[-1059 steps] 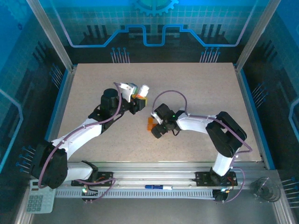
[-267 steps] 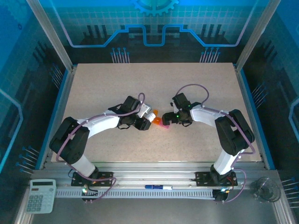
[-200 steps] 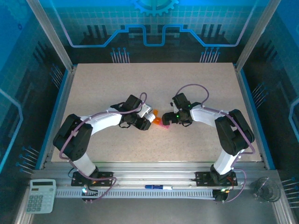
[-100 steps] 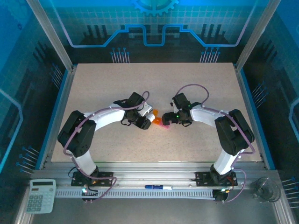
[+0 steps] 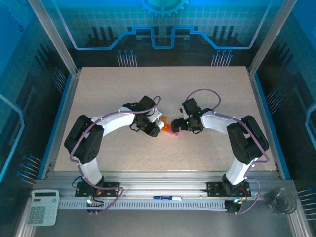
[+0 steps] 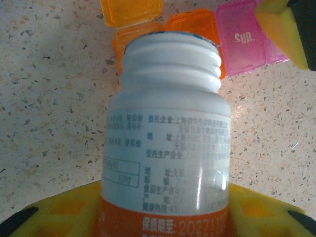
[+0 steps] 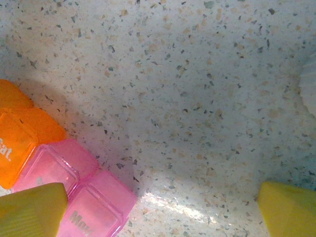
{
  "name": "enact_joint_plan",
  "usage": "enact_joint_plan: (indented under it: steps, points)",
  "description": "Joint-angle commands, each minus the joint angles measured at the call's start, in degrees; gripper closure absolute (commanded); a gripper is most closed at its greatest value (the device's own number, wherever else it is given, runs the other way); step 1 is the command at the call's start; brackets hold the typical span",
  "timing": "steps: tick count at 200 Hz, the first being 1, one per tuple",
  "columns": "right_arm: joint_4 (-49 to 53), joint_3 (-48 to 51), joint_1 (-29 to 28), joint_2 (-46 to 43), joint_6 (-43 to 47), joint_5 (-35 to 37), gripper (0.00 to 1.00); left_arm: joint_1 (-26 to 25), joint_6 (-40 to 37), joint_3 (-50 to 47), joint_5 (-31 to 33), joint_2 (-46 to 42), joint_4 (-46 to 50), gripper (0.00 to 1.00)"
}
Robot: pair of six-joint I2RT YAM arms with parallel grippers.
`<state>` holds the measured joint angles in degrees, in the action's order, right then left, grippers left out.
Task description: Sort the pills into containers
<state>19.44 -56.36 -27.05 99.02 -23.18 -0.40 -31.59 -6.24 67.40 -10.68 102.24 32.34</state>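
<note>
**Two robot arms meet over a pill organiser at the middle of a speckled table**

In the overhead view, a calculator (image 5: 42,207) lies at the far left, off the near edge of the table (image 5: 98,89). The left arm curves in from its base toward the table's middle. The left gripper (image 5: 152,123) is closed partway around a white bottle (image 5: 157,117), clamping its lower body between two yellow pads (image 6: 54,212). The bottle's threaded neck is bare and open (small printed text covers the label, above an orange band). Its mouth points toward the containers (image 5: 168,129), which sit on the table just to its right, between the two grippers.

In the left wrist view, the strip lies just past the bottle's neck. An orange lid (image 6: 131,11) is flipped up, an orange compartment (image 6: 195,24) is partly hidden behind the neck, and a pink lid (image 6: 242,37) is marked "Sun." Whether the mouth touches the strip cannot be told.

Further right, the right gripper (image 5: 177,127) sits low beside the strip with its jaws spread wide and nothing between them. In the right wrist view, one yellow fingertip (image 7: 32,210) overlaps a pink compartment. The other fingertip (image 7: 289,212) is well apart from it, over bare table. An orange compartment marked "Sat." adjoins the pink ones there.
</note>
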Motion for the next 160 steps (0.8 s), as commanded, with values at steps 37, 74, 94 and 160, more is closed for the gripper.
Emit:
enact_joint_plan:
  steps: [37,74,94,160]
  points:
    - [0.6,-0.3,-0.6,1.8,-0.7,0.3,0.00,-1.1,-1.4,3.9,3.3,2.6,5.6,1.00]
    - [0.4,-0.4,-0.6,2.1,-0.8,0.2,0.00,-1.5,-1.7,5.8,4.5,3.6,7.8,1.00]
    - [0.3,-0.4,-0.6,2.2,-0.8,0.1,0.00,-1.8,-1.9,6.7,4.8,4.0,8.9,1.00]
    - [0.0,-0.1,-0.6,2.4,-0.9,-0.1,0.00,-2.2,-2.1,10.0,7.0,6.2,12.5,1.00]
